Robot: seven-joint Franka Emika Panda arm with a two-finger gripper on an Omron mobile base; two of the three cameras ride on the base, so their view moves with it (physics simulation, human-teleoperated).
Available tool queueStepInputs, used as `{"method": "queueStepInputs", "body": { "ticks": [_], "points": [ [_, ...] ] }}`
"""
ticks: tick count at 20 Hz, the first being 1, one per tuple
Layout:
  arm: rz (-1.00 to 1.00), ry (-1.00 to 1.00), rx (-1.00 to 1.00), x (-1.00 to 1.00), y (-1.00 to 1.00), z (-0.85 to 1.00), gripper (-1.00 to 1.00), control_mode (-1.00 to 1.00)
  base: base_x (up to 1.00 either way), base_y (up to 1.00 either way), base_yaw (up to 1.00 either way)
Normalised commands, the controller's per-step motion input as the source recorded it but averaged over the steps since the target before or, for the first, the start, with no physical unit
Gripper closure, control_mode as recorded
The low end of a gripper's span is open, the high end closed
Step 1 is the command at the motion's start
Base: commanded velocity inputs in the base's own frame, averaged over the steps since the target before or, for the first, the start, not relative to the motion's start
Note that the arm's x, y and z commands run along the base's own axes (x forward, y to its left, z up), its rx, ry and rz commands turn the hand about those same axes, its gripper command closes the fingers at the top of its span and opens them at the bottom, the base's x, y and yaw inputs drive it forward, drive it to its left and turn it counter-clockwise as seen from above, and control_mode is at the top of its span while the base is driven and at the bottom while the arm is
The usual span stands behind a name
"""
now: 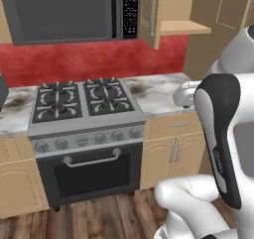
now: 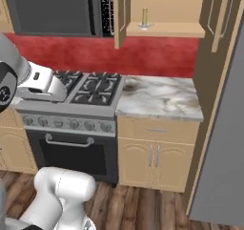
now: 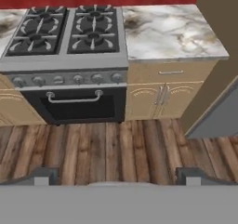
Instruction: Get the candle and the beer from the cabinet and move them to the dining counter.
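High above the claw (image 3: 119, 174), which is spread wide and grips nothing, the candle (image 2: 144, 18) is seen upright on the shelf of the open cabinet (image 2: 164, 29). Nothing is judged as moved yet; the beer and the dining counter cannot be located.

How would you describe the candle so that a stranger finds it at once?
Look above the marble countertop right of the gas stove, at the open wall cabinet. On its shelf stands the candle: a slim pale stick in a small silver holder, alone there.
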Motion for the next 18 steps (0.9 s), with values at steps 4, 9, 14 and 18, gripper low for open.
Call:
{"method": "queueStepInputs", "body": {
  "ticks": [4, 9, 14, 18],
  "points": [
    [0.0, 0.0, 0.0, 0.0, 0.0, 0.0, -1.0, 1.0, 0.0, -1.0, 0.11],
    [0.0, 0.0, 0.0, 0.0, 0.0, 0.0, -1.0, 1.0, 0.07, -0.96, 0.11],
    [0.0, 0.0, 0.0, 0.0, 0.0, 0.0, -1.0, 1.0, 0.45, -0.5, 0.06],
    [0.0, 0.0, 0.0, 0.0, 0.0, 0.0, -1.0, 1.0, 0.53, -0.11, 0.0]
  ]
}}
